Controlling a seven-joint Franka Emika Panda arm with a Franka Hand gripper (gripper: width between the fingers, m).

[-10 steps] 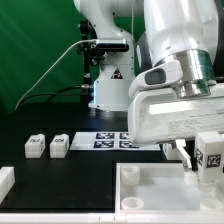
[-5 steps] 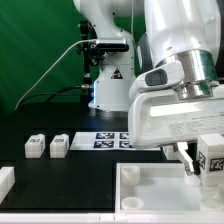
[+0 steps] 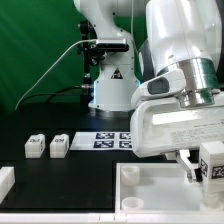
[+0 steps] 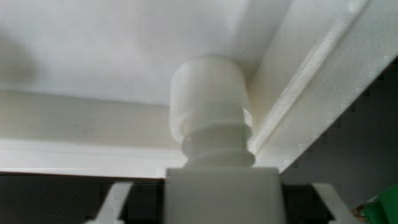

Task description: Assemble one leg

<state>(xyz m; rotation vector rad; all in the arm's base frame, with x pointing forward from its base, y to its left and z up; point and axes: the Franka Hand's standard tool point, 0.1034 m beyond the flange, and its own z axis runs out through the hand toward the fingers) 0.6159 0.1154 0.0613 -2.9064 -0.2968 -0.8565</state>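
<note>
- The fingers point(image 3: 189, 166) are clamped on the leg point(image 3: 213, 163), lower right of the exterior frame, over the tray point(image 3: 150, 172) corner.
- Insertion step, I judge; next it needs lowering straight into the corner.

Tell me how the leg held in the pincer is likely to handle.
Probably stiff: the leg looks like moulded plastic, unbent in the pincer. Likely light, being small beside the tray. Its smooth rounded shaft may slip, or roll if dropped.
</note>
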